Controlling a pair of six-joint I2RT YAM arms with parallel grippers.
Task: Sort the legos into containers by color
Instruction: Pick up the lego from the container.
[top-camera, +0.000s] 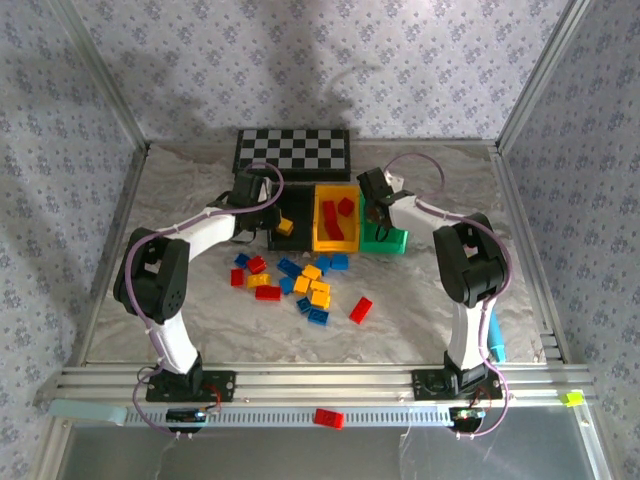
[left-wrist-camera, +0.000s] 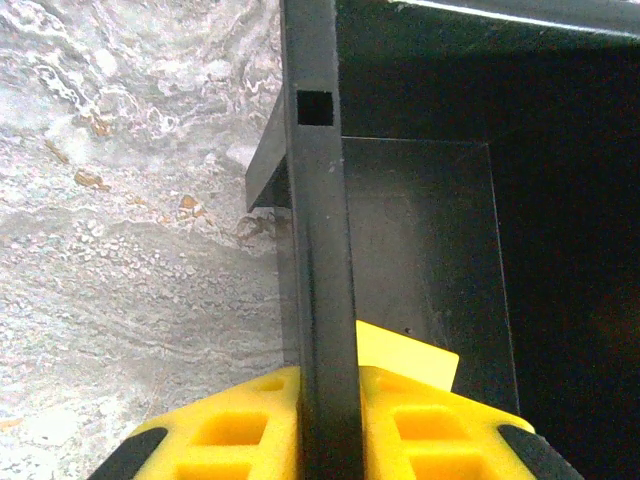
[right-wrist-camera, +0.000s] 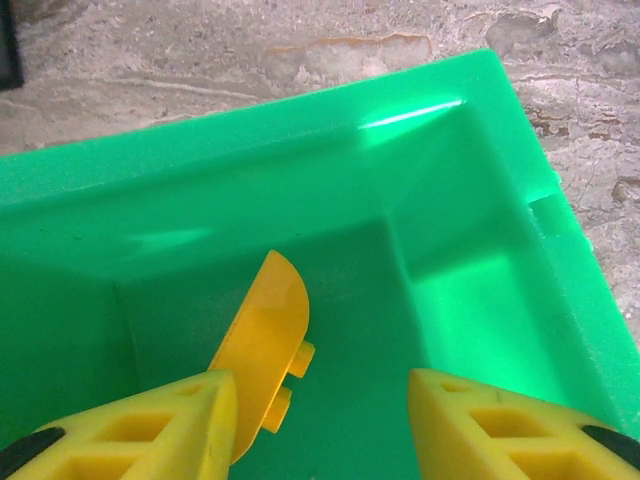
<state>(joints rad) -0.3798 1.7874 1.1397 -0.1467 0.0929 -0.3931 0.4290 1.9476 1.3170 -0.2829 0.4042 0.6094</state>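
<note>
Right gripper (right-wrist-camera: 320, 400) hangs over the green bin (right-wrist-camera: 470, 130), jaws parted, a curved yellow piece (right-wrist-camera: 262, 340) leaning on the 9 o'clock finger, long axis toward 1 o'clock (not yet gripped). Left gripper (left-wrist-camera: 320, 420) straddles the black bin (left-wrist-camera: 420, 230) wall; grip state unclear. Loose legos (top-camera: 300, 285) lie at 6 o'clock on the table (top-camera: 180, 200).

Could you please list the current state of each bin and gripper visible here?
Black plastic bin: open-topped, upright, one yellow brick inside.
Yellow plastic bin: open-topped, upright, holds red bricks.
Green plastic bin: open-topped, upright, a yellow brick leaning inside.
Left gripper: above the black bin's wall, whether open or shut unclear.
Right gripper: open, over the green bin.
</note>
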